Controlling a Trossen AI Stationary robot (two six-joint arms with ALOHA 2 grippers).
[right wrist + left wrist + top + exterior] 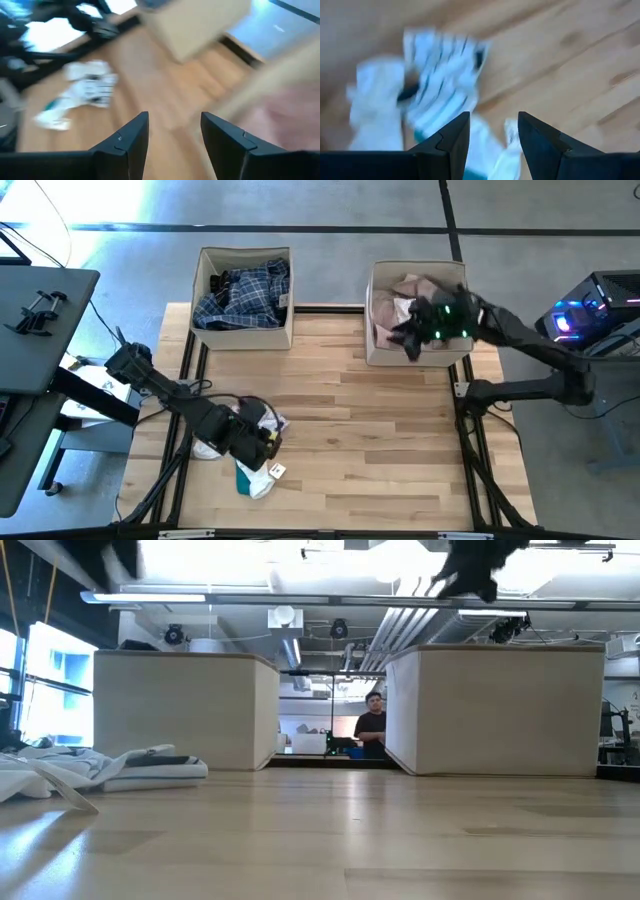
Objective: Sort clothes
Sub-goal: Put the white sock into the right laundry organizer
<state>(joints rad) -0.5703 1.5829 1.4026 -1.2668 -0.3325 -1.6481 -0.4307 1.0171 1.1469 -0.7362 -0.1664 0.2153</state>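
The left gripper (262,442) hangs over the front-left part of the wooden table (380,450), directly above a small heap of socks (262,470). In its wrist view the two dark fingers (451,145) stand apart with a clear gap between them and nothing in it; the white socks with dark stripes (442,75) and a white-and-teal sock (480,150) lie on the wood below, and the fingertips do not touch them. From table height the same socks (120,768) show as a flat pale pile at the left.

The right gripper (412,340) is over the front-left edge of the right beige fabric box (372,345). Its fingers (127,142) are likewise parted and empty, with the table and the distant sock pile (87,90) ahead of them. A pale pink shirt (405,290) lies inside that box, along with a bit of white cloth.

The left beige fabric box (245,335) holds the blue-white plaid shirt (245,295), with a darker garment tucked at its left side. The two boxes stand at the table's far edge, well apart from each other. Beyond the gap between them, a person (372,730) stands in the room behind.
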